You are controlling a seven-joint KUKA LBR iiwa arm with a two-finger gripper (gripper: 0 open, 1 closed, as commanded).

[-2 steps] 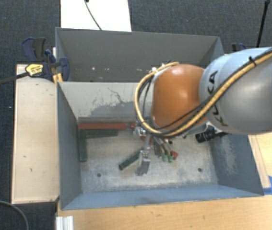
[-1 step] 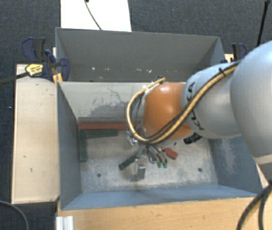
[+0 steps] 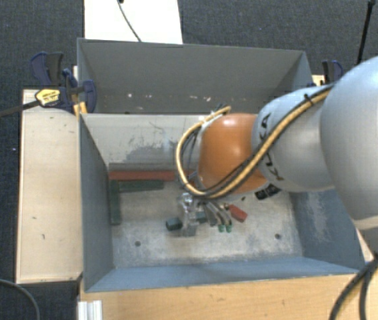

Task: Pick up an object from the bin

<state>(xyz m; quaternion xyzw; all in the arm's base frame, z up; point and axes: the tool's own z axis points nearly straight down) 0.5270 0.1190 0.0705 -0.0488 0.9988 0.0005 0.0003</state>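
Note:
My gripper (image 3: pixel 190 220) hangs low over the middle of the bin floor, just below the orange cover. A small dark block (image 3: pixel 173 226) lies right against its left side; whether it is gripped I cannot tell. Just to its right lie some thin sticks with green tips (image 3: pixel 224 227) and a small red piece (image 3: pixel 238 213).
A long red-brown bar (image 3: pixel 141 175) lies along the back wall at the left, with a dark green L-shaped piece (image 3: pixel 117 202) in front of it. A small black thing (image 3: pixel 267 193) peeks out under the arm at the right. The arm covers the bin's right half.

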